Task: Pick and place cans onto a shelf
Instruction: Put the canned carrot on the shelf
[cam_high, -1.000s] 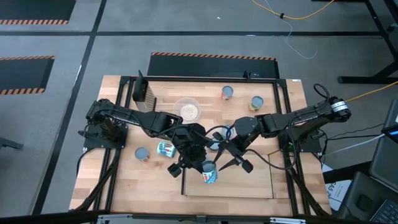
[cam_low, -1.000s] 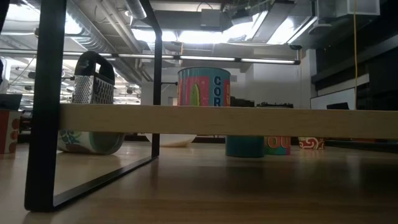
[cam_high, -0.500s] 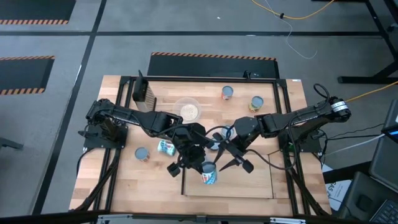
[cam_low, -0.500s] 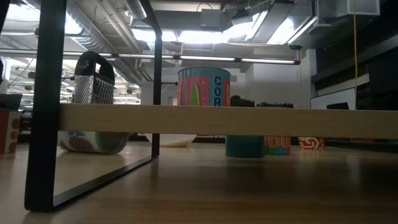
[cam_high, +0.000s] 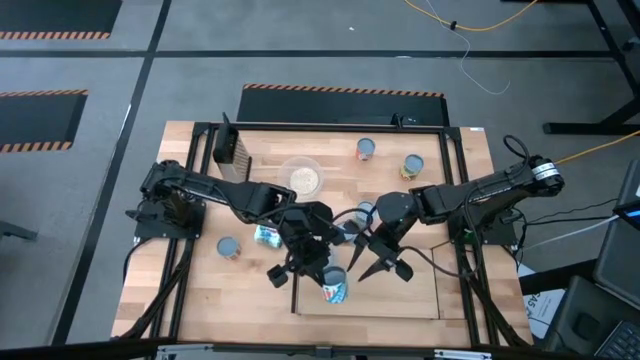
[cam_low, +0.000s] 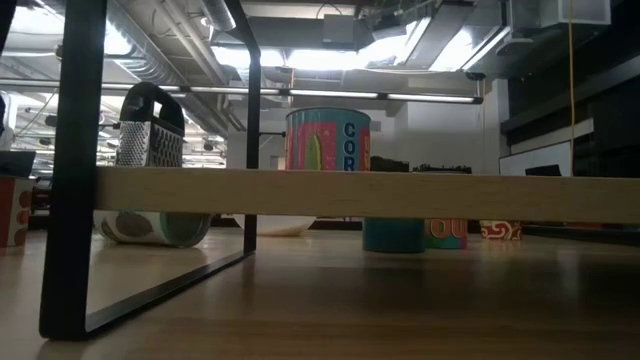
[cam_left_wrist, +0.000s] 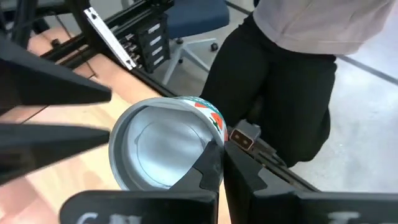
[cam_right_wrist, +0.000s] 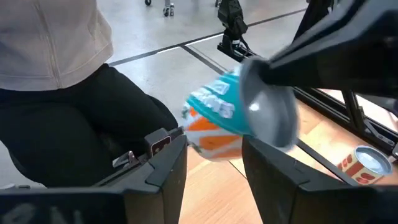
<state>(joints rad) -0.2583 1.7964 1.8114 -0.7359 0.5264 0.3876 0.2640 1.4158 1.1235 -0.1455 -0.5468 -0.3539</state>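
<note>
Metal-topped, teal-and-orange can (cam_high: 334, 284) over near-left corner of shelf (cam_high: 420, 300), pinched by its rim in closed left gripper (cam_high: 318, 268). Likely light, rigid, slippery; better grasped across its sides. Right gripper (cam_high: 383, 266) alongside, open, empty.

The can (cam_right_wrist: 231, 118) between the arms is showing a teal and orange label with white markings and a pale silver-blue end; in the left wrist view (cam_left_wrist: 163, 144) its rim is showing red and green. A tall can (cam_low: 328, 139) is wearing pink, teal and yellow with dark blue letters. Another can (cam_right_wrist: 363, 163) is showing red-and-cream sides. The shelf (cam_high: 415, 300) and table (cam_high: 190, 290) are showing light wood, the shelf edged in black. The grater (cam_low: 150, 130) is gleaming silver with a dotted pattern. The person (cam_right_wrist: 56, 37) is wearing a pale grey top and black trousers.
</note>
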